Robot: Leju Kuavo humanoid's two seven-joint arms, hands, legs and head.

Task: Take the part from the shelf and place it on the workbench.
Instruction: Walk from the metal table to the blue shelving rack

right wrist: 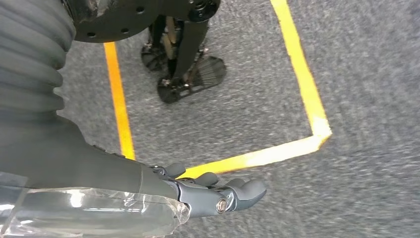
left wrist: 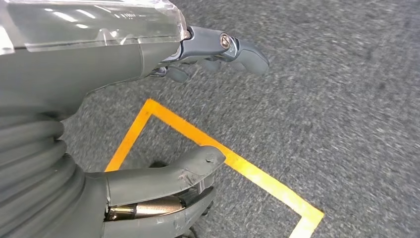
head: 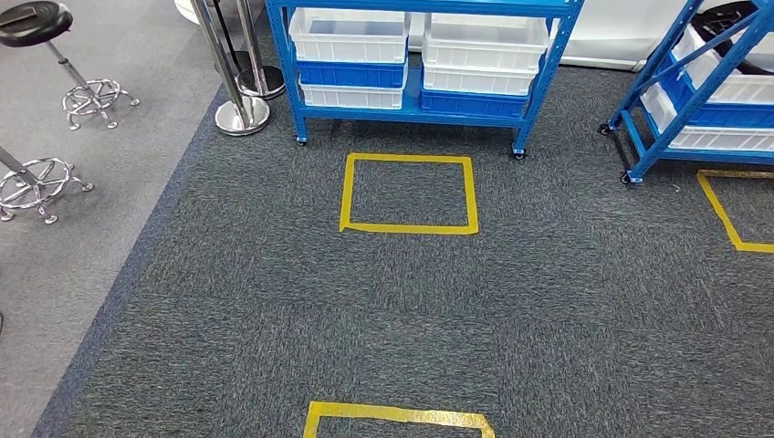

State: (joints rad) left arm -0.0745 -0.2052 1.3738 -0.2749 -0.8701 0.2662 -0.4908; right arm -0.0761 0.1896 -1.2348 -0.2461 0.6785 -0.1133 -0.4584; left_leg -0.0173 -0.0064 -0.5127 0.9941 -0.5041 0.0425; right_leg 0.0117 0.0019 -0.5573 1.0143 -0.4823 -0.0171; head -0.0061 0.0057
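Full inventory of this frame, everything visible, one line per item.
Shelf racks: two, blue, on castors; one straight ahead, one at far right.
Bins: white and blue, stacked on both racks; contents not visible.
Tape squares: three in the head view, yellow, on the carpet; one before the middle rack, one far right, one at the near edge.
Carpet: one, dark grey.
Stools: two, chrome bases, far left; one with a black seat.
Stanchion posts: two, chrome, left of the rack.
Left hand: grey, holds nothing.
Right hand: grey, holds nothing.
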